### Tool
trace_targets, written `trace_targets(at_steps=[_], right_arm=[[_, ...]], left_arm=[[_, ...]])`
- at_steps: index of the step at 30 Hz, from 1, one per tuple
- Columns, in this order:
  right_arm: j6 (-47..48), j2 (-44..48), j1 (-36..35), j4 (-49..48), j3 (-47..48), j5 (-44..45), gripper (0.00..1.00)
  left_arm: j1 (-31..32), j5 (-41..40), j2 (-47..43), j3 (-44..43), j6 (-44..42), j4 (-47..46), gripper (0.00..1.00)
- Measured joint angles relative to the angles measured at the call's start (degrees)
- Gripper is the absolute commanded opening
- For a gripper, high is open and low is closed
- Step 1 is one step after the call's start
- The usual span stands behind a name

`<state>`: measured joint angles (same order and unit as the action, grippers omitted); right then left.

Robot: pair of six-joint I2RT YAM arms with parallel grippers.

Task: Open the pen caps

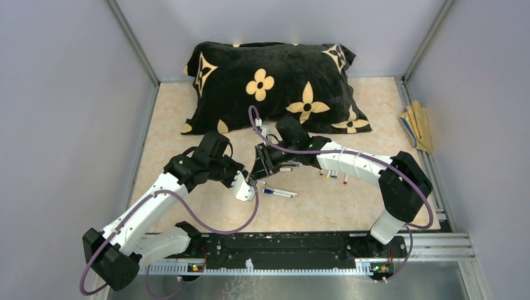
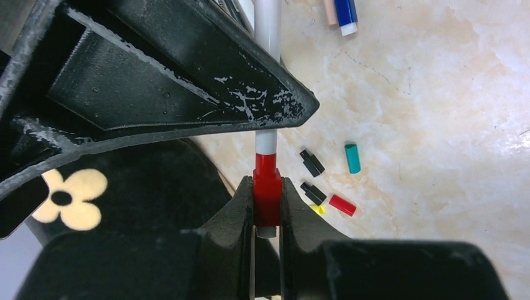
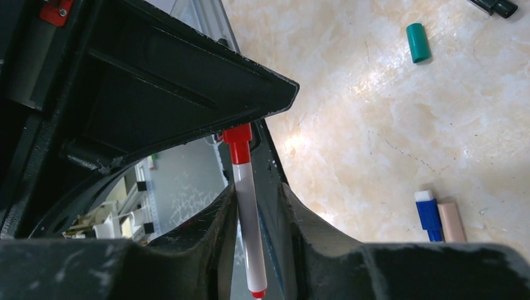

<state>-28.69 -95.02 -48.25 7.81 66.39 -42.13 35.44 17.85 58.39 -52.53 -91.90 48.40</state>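
Your left end effector (image 2: 267, 187) is clamped on the red cap (image 2: 267, 209), with one finger pressed to each side. The cap is seated on the end of the pen (image 3: 245, 219), which is held in the air above the worktop (image 2: 450, 112), near the black flowered pillow (image 1: 275, 84).

Your right end effector (image 3: 255, 195) stands partly open around the pen's white barrel: one finger touches it, and there is a gap at the other.

On the worktop below, close together, lie a teal cap (image 2: 352, 158), two black caps (image 2: 312, 162) and a loose red cap (image 2: 342, 205). A blue pen (image 2: 344, 14) lies apart from them.
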Motion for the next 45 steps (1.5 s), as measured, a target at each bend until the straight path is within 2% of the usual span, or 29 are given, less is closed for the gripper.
trace_targets(at_steps=[3,4,10,16,24,29,35,37,45], right_arm=[[-1.09,0.00,0.00,-1.29,-0.02,-0.42,0.03],[-1.05,0.00,-0.04,-1.46,-0.02,-0.57,0.00],[-0.90,0.55,-0.11,-2.58,-1.07,-0.24,0.00],[-0.28,3.78,0.46,-4.74,-6.05,4.92,0.00],[1.27,10.58,2.38,-9.66,-12.39,12.90,0.00],[2.56,18.71,6.84,2.78,-19.34,9.35,0.00],[4.13,19.28,9.97,9.09,-19.89,9.53,0.00],[4.26,19.28,10.32,10.25,-19.85,13.40,0.00],[-0.11,19.89,10.58,8.15,-19.85,42.64,0.00]], left_arm=[[0.00,-0.09,0.11,-0.33,1.33,-0.09,0.00],[-0.02,-0.15,0.13,-0.33,1.73,-0.07,0.00],[0.13,-1.55,0.09,0.28,2.40,-0.90,0.00],[0.52,-2.29,2.21,3.15,2.32,-7.26,0.00],[-5.22,8.09,7.04,3.08,0.70,-14.97,0.00],[-17.55,-5.25,11.45,2.82,0.50,-14.40,0.00],[-18.45,-8.66,12.70,3.78,-0.33,-14.43,0.00],[-18.45,-8.57,13.31,3.85,0.24,-14.64,0.00],[-18.45,-6.97,23.89,1.16,11.45,-14.56,0.00]])
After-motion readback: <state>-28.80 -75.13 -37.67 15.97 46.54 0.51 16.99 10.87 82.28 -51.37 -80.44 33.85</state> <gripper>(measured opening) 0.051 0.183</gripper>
